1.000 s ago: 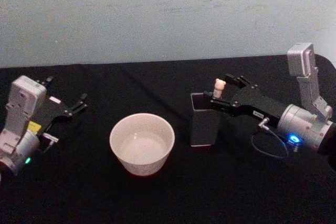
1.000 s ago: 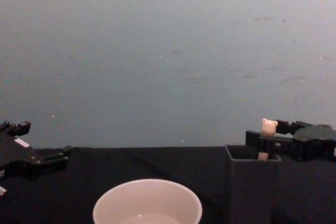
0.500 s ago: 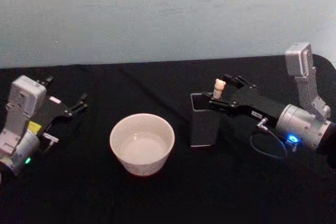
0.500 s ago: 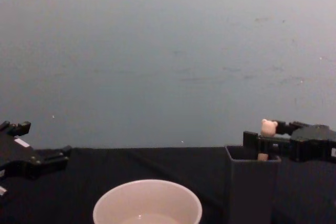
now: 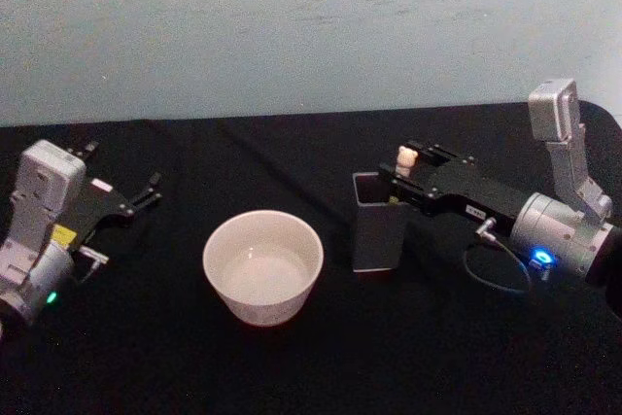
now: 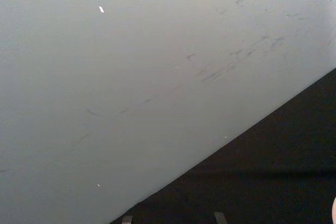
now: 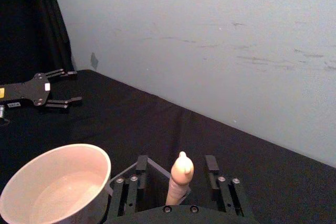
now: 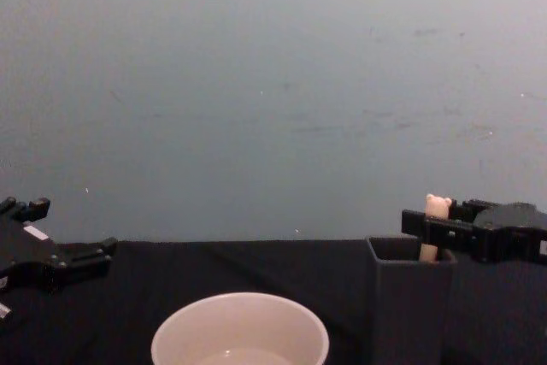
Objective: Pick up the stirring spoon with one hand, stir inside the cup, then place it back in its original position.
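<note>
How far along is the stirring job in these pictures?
Done: nothing visible. In hand: right tool, open, straddles the stirring spoon standing in the dark holder. To do: grip, lift, stir in the cup, return it. Left tool idles away from the cup.

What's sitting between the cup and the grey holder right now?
Nothing: the head view shows bare black table between the cup and the holder. The right end effector brackets the stirring spoon above the holder.
</note>
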Action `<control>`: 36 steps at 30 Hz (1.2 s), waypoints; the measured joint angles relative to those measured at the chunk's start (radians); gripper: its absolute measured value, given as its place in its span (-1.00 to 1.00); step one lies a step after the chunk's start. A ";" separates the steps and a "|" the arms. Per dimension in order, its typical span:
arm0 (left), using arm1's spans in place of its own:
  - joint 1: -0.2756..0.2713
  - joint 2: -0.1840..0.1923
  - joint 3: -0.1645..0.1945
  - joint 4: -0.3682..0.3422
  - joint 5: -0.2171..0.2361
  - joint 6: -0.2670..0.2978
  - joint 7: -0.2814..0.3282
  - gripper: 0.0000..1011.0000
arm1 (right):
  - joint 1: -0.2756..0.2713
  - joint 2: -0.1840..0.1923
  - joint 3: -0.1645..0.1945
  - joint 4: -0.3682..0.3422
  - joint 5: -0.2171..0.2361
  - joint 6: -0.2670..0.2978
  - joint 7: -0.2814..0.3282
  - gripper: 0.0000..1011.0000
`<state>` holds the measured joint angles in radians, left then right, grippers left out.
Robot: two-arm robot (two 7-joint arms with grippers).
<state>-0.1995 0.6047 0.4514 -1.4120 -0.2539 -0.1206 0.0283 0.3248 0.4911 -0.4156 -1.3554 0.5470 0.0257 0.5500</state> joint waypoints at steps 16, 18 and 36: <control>0.000 0.000 0.000 0.000 0.000 0.000 0.000 0.98 | 0.000 0.000 0.000 0.000 0.001 0.000 -0.001 -0.58; 0.000 0.000 0.000 0.000 0.000 0.000 0.000 0.98 | 0.000 0.000 0.000 0.000 0.001 0.000 -0.001 -0.57; 0.000 0.000 0.000 0.000 0.000 0.000 0.000 0.98 | -0.024 0.004 0.035 -0.081 -0.006 -0.041 -0.020 -0.58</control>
<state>-0.1995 0.6047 0.4514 -1.4120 -0.2539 -0.1205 0.0283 0.3007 0.4948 -0.3804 -1.4363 0.5412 -0.0154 0.5299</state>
